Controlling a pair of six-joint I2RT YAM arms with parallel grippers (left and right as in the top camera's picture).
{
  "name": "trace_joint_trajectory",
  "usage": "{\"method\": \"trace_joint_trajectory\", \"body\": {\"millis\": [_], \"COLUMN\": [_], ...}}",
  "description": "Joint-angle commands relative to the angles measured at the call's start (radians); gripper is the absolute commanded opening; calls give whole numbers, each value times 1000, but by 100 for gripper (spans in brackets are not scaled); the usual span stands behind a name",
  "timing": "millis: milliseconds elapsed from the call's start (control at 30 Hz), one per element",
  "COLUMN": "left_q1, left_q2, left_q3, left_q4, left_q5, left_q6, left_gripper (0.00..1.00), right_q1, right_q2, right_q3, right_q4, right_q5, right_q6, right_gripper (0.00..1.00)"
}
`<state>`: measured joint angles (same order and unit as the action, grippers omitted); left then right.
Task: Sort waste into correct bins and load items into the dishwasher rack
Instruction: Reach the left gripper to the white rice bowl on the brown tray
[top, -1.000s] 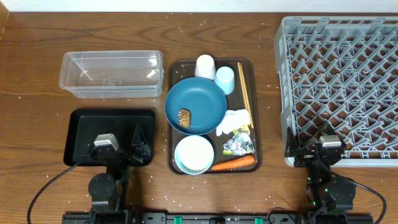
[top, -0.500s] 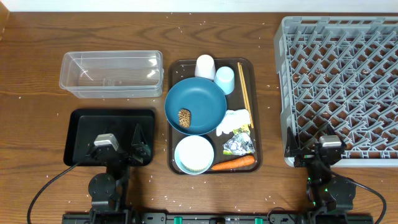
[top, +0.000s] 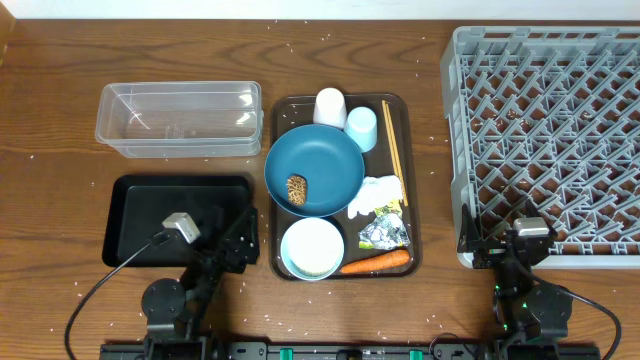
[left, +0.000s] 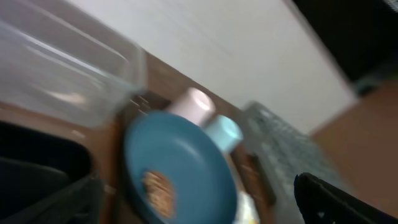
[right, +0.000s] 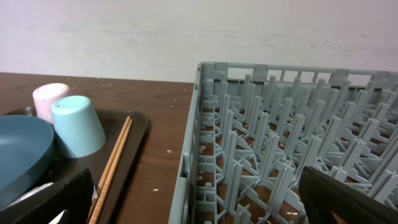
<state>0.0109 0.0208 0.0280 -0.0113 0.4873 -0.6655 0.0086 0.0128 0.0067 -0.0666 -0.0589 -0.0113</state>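
Overhead, one brown tray (top: 292, 112) mid-tabletop holds one plate (top: 318, 165), one bowl (top: 312, 247), white cup (top: 330, 105), blue cup (top: 361, 127), two chopsticks (top: 393, 150), one carrot (top: 375, 262); tub (top: 178, 120) and black tray (top: 135, 215) left, rack (top: 545, 130) right edge. Left wrist: left pincer (left: 202, 200) spread. Right wrist: right pincer (right: 199, 198) spread, rack ahead.

Left arm (top: 198, 278): black throughout, round base joint (top: 163, 299), small grey camera box (top: 181, 227) on the wrist, thin black cable (top: 100, 284) looping off the outer side. Right arm (top: 524, 285): same black build, grey wrist box (top: 530, 229), black lead (top: 600, 303). Left fingers (left: 333, 200) and right fingers (right: 45, 200): matte black, blunt; the left ones blurred.
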Motion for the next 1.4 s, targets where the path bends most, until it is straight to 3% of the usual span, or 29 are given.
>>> {"method": "trace_joint_trajectory", "body": {"millis": [0, 233, 433, 633, 833, 967, 1067, 1367], "left_q1": [-4, -4, -4, -4, -13, -80, -176, -581], "left_q2": [3, 3, 11, 146, 451, 638, 738, 913], "left_q3": [-21, 15, 170, 429, 716, 868, 935, 952], "left_q4": [-2, 69, -25, -364, -726, -943, -1034, -915], "left_q5": [206, 341, 373, 373, 370, 249, 111, -165], "left_q6": [-138, -317, -303, -97, 133, 225, 227, 50], "left_gripper": [98, 98, 98, 98, 98, 98, 98, 98], "right_q1": [-8, -8, -8, -8, -8, -8, -8, -8], "right_q2": [2, 2, 2, 2, 2, 2, 2, 2], "right_q3": [-1, -1, -1, -1, -1, -1, -1, -1], "right_q4": [-4, -4, -4, -4, -4, -4, -4, -4], "right_q5": [2, 2, 2, 2, 2, 2, 2, 2], "right_q6": [-2, -2, -2, -2, -2, -2, -2, -2], "right_gripper": [99, 99, 99, 99, 99, 99, 99, 99]}}
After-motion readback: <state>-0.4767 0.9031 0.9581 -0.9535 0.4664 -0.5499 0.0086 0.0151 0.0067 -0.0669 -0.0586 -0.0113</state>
